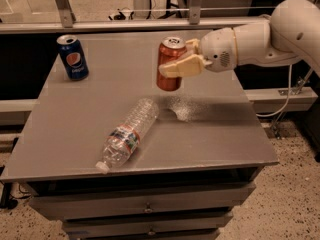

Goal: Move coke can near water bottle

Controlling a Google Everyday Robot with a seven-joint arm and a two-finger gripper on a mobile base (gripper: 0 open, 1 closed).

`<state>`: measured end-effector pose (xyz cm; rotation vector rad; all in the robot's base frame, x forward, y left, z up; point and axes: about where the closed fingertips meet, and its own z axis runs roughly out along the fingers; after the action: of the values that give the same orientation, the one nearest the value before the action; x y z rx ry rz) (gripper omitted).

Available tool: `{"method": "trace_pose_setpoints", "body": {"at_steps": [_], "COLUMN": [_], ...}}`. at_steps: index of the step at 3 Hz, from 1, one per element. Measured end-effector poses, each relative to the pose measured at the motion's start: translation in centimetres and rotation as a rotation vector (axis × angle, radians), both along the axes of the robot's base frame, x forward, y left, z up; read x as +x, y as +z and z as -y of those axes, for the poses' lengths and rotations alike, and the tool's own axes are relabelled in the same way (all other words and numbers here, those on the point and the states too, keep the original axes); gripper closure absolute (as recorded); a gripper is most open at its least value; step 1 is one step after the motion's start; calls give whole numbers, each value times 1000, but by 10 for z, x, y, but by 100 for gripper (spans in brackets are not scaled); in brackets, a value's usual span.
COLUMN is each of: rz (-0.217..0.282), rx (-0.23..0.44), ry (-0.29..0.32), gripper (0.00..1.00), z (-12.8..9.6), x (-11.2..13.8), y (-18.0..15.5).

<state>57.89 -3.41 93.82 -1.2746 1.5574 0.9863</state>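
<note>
The red coke can (170,63) with a silver top hangs upright in the air above the middle of the grey table (220,134). My gripper (176,64) comes in from the right and is shut on the can, its cream fingers (181,67) wrapped around the can's side. The water bottle (127,135) lies on its side on the table, white cap toward the front left edge, label band near the cap end. The can is just above and to the right of the bottle's far end, not touching it.
A blue Pepsi can (73,57) stands upright at the table's back left corner. The table is a drawer cabinet (145,208) with a rail and glass panel behind it. My white arm (260,39) reaches over the right side.
</note>
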Motion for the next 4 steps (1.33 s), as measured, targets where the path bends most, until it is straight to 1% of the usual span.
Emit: {"method": "trace_pose_setpoints", "body": {"at_steps": [1, 2, 3, 4], "rz": [52, 84, 95, 102], "rx": [-30, -57, -47, -18], "ry": [62, 104, 149, 185], "gripper": [100, 100, 100, 100], "z": [10, 18, 11, -4], "x": [-41, -69, -95, -111], "y": [-4, -8, -14, -20]}}
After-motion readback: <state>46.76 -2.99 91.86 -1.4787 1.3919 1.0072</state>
